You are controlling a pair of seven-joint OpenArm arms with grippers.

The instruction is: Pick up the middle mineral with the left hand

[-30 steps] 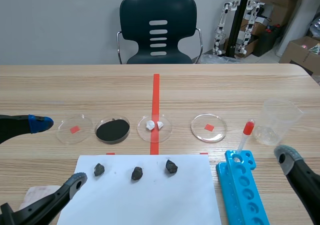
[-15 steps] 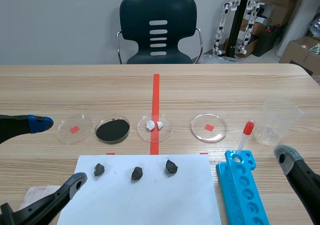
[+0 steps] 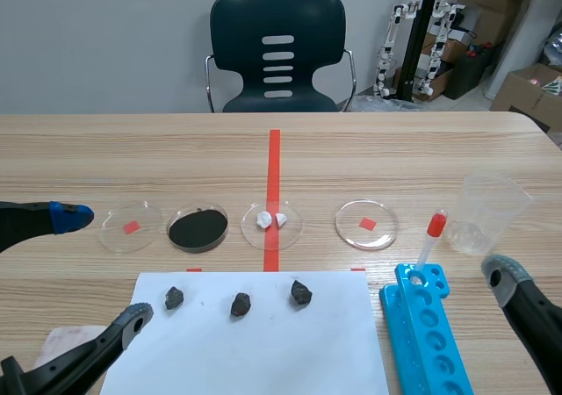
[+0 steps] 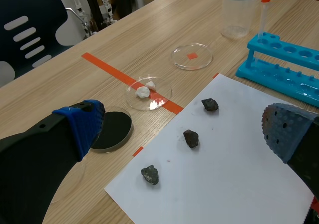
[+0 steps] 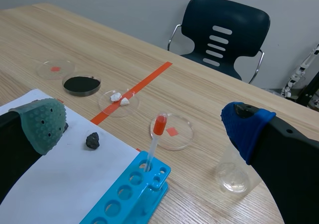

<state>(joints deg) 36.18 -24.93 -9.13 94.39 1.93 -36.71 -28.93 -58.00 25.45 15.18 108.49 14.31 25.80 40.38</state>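
The three stones lie in a row across the far edge of a white sheet of paper (image 3: 263, 351), probably set apart so that fingers can close on one without nudging its neighbours. The middle stone (image 3: 240, 304) rests loose on the sheet, with the left stone (image 3: 174, 298) at its 9 o'clock and the right stone (image 3: 301, 292) at its 3 o'clock. A dish of black powder (image 3: 198, 228) sits at about 11 o'clock from it and a dish of white bits (image 3: 271, 220) at about 1 o'clock. The left gripper (image 3: 101, 268) hangs off the sheet at roughly 9 o'clock from the middle stone, fingers spread wide and holding nothing, well apart from it; that looks like a ready pose before the reach. The left wrist view shows what the scene view cannot: the middle stone lies ahead of that gripper, between the lines of its two fingers. The scene view shows only one finger of the right gripper (image 5: 144, 129); its own wrist view shows both pads apart and empty, near the blue rack (image 5: 129, 194).
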